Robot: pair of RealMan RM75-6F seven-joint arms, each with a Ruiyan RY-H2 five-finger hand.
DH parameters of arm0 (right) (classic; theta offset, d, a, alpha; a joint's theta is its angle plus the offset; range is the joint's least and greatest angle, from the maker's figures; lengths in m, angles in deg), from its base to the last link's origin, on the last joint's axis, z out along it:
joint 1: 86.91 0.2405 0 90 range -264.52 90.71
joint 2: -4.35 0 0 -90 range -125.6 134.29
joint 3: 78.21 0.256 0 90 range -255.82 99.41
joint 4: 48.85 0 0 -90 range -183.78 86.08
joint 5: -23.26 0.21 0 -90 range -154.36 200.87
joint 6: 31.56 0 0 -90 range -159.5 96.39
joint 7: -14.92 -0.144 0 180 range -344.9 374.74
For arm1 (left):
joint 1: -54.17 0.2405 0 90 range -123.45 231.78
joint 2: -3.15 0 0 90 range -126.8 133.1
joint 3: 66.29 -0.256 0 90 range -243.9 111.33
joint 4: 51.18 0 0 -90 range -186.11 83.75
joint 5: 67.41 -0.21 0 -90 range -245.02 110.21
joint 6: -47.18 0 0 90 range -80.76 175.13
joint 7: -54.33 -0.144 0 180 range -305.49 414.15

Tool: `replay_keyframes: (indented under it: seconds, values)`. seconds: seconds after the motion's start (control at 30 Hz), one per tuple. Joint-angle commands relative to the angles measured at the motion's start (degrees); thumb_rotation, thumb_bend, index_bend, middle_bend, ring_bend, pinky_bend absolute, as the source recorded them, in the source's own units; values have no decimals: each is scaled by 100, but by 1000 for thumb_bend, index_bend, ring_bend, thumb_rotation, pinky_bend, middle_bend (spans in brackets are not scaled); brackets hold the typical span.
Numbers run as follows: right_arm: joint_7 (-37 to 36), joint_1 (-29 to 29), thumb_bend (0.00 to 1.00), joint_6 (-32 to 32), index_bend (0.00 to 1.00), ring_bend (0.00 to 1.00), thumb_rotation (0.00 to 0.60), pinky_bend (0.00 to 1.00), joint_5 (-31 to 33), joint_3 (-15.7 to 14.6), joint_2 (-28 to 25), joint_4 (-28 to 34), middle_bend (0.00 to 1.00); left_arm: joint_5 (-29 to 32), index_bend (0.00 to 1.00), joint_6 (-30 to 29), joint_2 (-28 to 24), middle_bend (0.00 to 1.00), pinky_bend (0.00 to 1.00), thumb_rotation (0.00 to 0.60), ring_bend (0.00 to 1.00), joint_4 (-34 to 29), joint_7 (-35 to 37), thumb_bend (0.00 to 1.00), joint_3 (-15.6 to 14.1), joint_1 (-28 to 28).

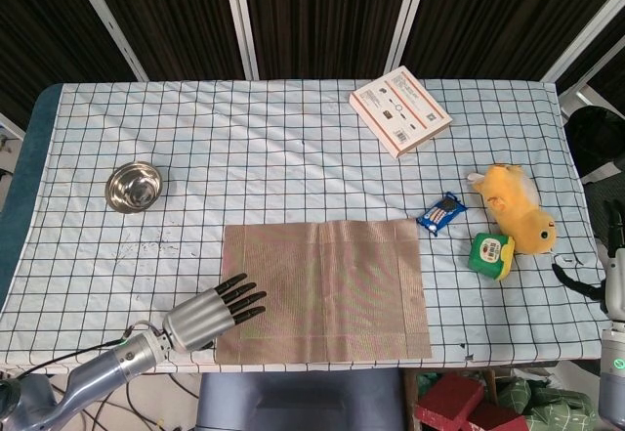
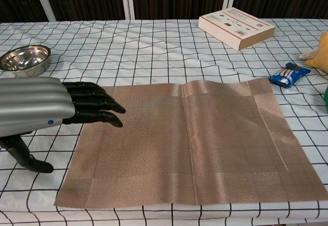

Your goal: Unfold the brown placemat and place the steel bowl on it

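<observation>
Far left on your worktop (image 1: 293, 148), the steel bowl (image 1: 134, 186) sits upright on the checked cloth, well apart from the mat. Your left hand (image 1: 210, 311) is at the near-left edge, fingers (image 2: 95, 108) straight and apart, holding nothing; in the chest view they hover over the left border of the brown placemat (image 1: 322, 290), apparently not touching, hard to confirm. The placemat lies opened flat at the near centre, with a crease line down its middle. Beyond it, far right of centre, a white and red box (image 1: 399, 109). Right of the mat, just off its far-right corner, a small blue packet (image 1: 440, 212). Further right, a yellow plush toy (image 1: 518, 214) with a green item (image 1: 490, 253) touching its near side. Your right hand (image 1: 615, 280) is barely in view at the right edge; can't tell its state.
</observation>
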Motion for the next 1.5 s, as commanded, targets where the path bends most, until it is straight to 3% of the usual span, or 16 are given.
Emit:
replay_keyframes:
  seconds: [0.03, 0.27, 0.63, 0.8, 1.1, 1.5]
  values:
    - [2, 0, 101, -1, 0, 0, 600, 158, -4, -3, -1, 3, 0, 376, 140, -270, -55, 42, 16, 600, 0, 48, -120, 5, 236, 204]
    - [29, 2, 102, 3, 0, 0, 600, 158, -36, -25, 8, 14, 0, 1631, 243, -654, -137, 80, 17, 600, 0, 110, -745, 32, 843, 511]
    - [59, 2, 102, 10, 0, 0, 600, 158, -67, -49, 16, 23, 0, 3020, 298, -979, 282, 114, 30, 600, 0, 1508, -1211, 103, 1442, 716]
    - [67, 9, 102, -8, 0, 0, 600, 158, -55, -49, 17, 13, 0, 3523, 295, -860, 469, 119, 30, 600, 0, 2100, -1240, 110, 1624, 708]
    - [68, 9, 102, -9, 0, 0, 600, 158, -42, -42, 14, 14, 0, 4381, 384, -517, 992, 163, 43, 600, 12, 2976, -1378, 163, 1922, 547]
    - [36, 2, 102, -10, 0, 0, 600, 158, -20, -27, 1, 15, 0, 4762, 416, -135, 1849, 186, 60, 600, 21, 4090, -1721, 171, 1995, 194]
